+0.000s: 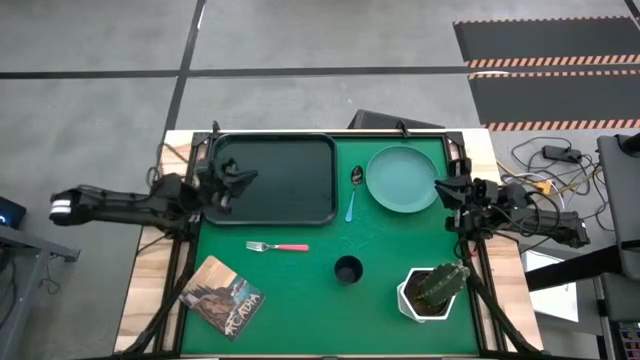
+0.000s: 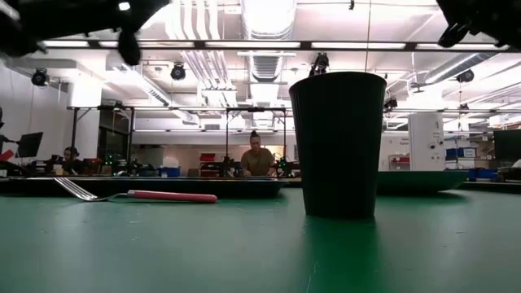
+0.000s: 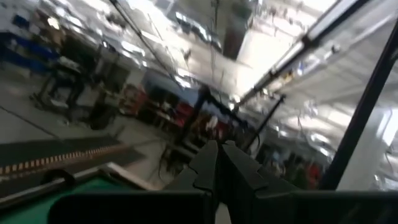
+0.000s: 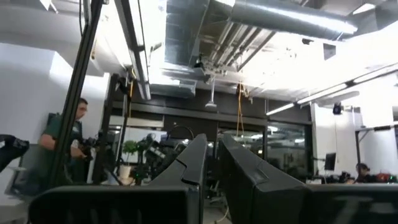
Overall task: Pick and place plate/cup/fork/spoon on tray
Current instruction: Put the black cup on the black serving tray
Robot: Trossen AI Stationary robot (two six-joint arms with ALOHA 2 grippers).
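Observation:
The black tray [image 1: 272, 178] lies at the table's far left. The teal plate [image 1: 402, 178] lies flat to its right, and the blue-handled spoon [image 1: 353, 190] lies between them. The pink-handled fork [image 1: 278, 247] lies flat nearer the front. The black cup [image 1: 348, 270] stands upright and shows large in the low view [image 2: 338, 145]. My left gripper [image 1: 238, 183] hovers shut and empty over the tray's left part. My right gripper [image 1: 443, 190] hovers shut and empty at the plate's right edge. Both wrist views look out into the room.
A white pot with a green plant [image 1: 432, 288] stands at the front right. A picture book [image 1: 222, 297] lies at the front left. Cables [image 1: 545, 175] lie off the table's right side. People sit in the room beyond the table [image 2: 259, 159].

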